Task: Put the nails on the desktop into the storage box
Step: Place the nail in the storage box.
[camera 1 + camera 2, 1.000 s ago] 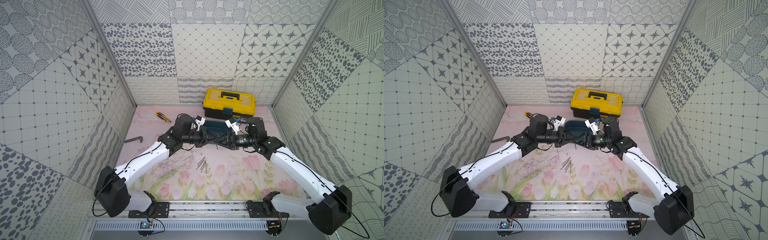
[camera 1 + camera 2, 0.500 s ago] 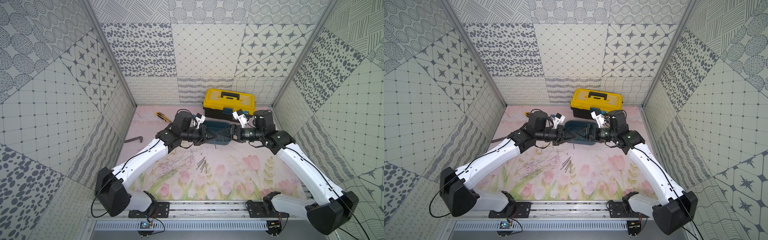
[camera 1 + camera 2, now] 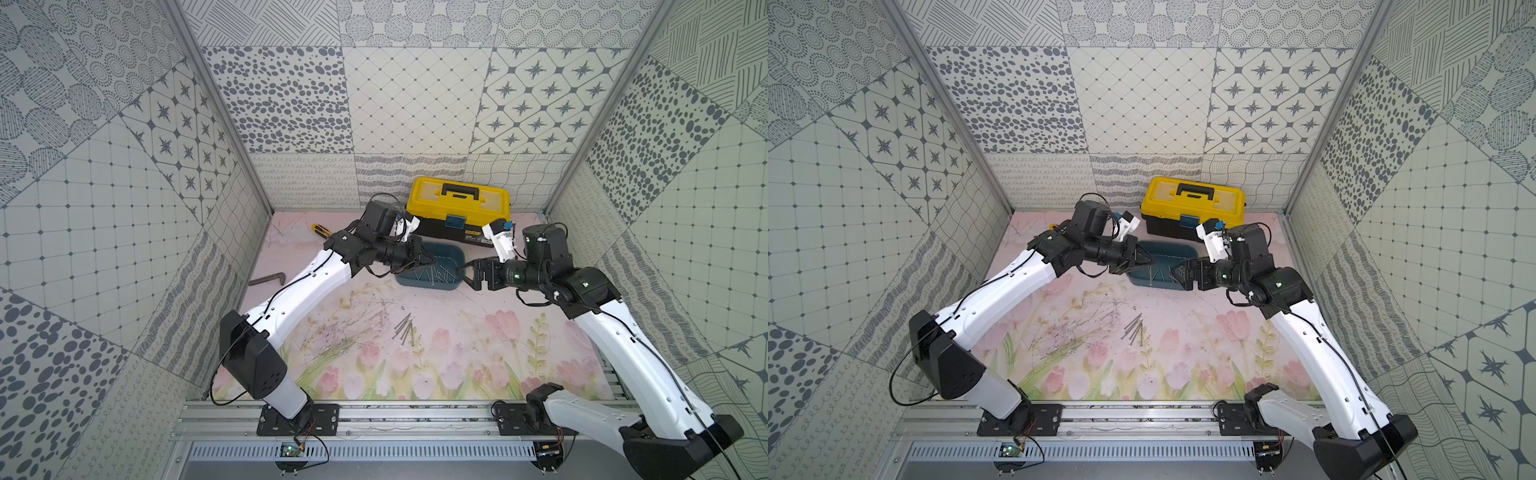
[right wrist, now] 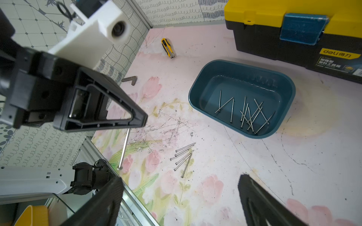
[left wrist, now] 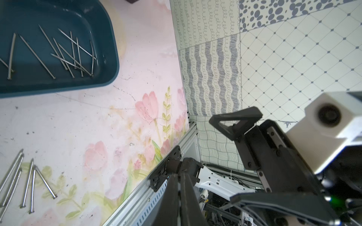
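In both top views my left gripper (image 3: 432, 262) reaches in at one end of the storage box (image 3: 424, 284) and my right gripper (image 3: 461, 272) faces it from the other end. Six loose nails (image 3: 404, 329) lie bunched on the desktop (image 3: 478, 353) in front of the box, apart from it. From the left wrist, that gripper's fingers (image 5: 177, 187) are pressed together, and roughly a dozen nails (image 5: 74, 54) already lie inside the box. The right wrist settles it: the left gripper pinches one nail (image 4: 124, 148), which hangs head down, while my right jaws gape wide and hold nothing. I judge a drop is in hand. Next I centre that nail over the box and let go.
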